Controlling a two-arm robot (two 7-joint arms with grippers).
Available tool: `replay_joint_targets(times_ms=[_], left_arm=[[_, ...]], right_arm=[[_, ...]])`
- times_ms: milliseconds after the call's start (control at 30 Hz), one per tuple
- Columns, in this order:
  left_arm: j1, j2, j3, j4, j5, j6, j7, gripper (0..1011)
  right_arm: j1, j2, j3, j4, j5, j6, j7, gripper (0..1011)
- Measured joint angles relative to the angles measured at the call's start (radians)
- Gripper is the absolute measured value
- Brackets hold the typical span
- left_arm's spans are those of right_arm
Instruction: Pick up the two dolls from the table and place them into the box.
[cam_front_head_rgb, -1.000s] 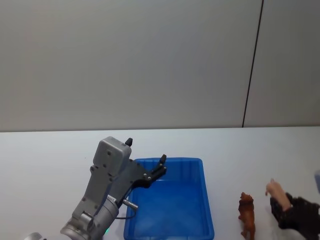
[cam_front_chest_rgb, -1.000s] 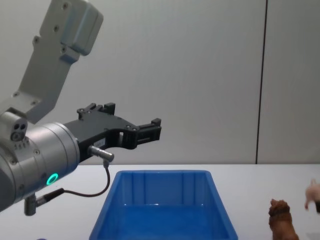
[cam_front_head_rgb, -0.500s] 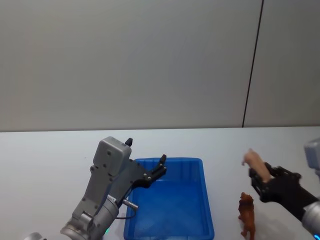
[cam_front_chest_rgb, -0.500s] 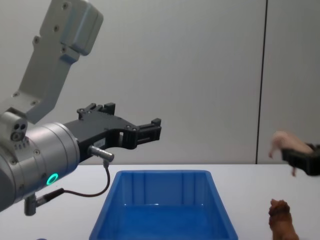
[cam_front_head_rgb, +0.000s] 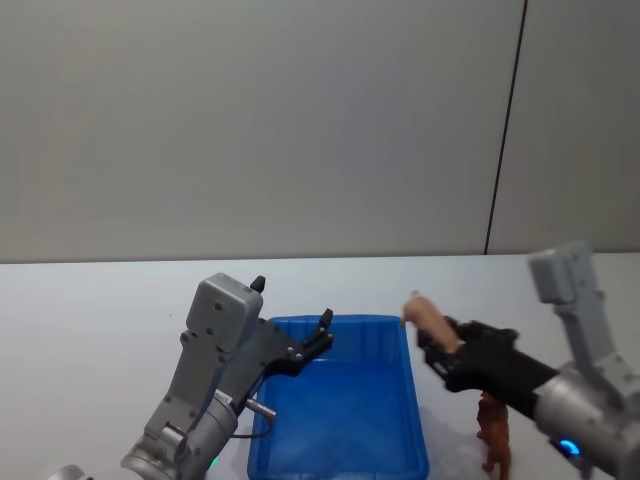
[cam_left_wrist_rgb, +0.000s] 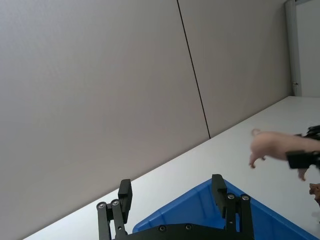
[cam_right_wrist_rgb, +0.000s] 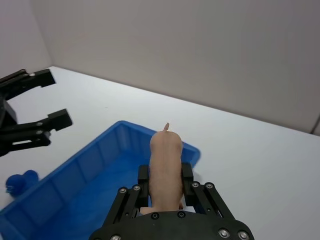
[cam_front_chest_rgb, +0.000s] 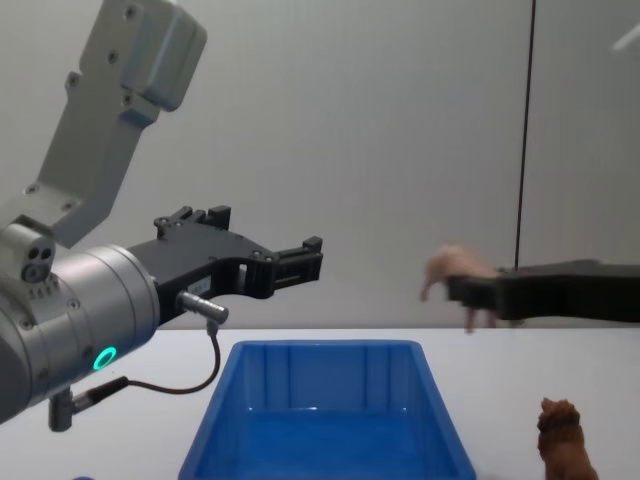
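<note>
My right gripper (cam_front_head_rgb: 440, 347) is shut on the pale pink pig doll (cam_front_head_rgb: 424, 314), holding it in the air over the far right rim of the blue box (cam_front_head_rgb: 414, 404). The pig (cam_front_chest_rgb: 456, 268) hangs well above the box (cam_front_chest_rgb: 330, 349) and sticks out forward between the fingers (cam_right_wrist_rgb: 143, 175). The reddish-brown dog doll (cam_front_head_rgb: 493, 432) stands on the white table (cam_front_head_rgb: 100, 310) just right of the box. My left gripper (cam_front_head_rgb: 292, 300) hovers open over the box's far left part, holding nothing.
A plain grey wall with a dark vertical seam (cam_front_head_rgb: 505, 130) rises behind the table. A small blue object (cam_right_wrist_rgb: 20, 181) lies beside the box's left side in the right wrist view. Open tabletop stretches left of the box and behind it.
My right gripper has risen from the table at the far right with the pig and carried it left to the box's right rim. The left arm and dog doll have not moved.
</note>
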Motion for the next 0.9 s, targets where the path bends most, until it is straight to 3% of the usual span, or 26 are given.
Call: replay_joint_targets(times_ms=[233, 567, 900], left_arm=[[0.000, 0.000, 0.000, 0.000, 0.000, 0.000, 0.000, 1002], [0.000, 0.000, 0.000, 0.000, 0.000, 0.000, 0.000, 1002], [0.000, 0.000, 0.000, 0.000, 0.000, 0.000, 0.000, 1002]], right_arm=[[0.056, -0.049, -0.032, 0.057, -0.015, 0.046, 0.044, 366], [0.108, -0.093, -0.060, 0.124, -0.030, 0.066, 0.071, 692], [0.108, -0.087, -0.058, 0.136, -0.036, 0.034, 0.059, 947]])
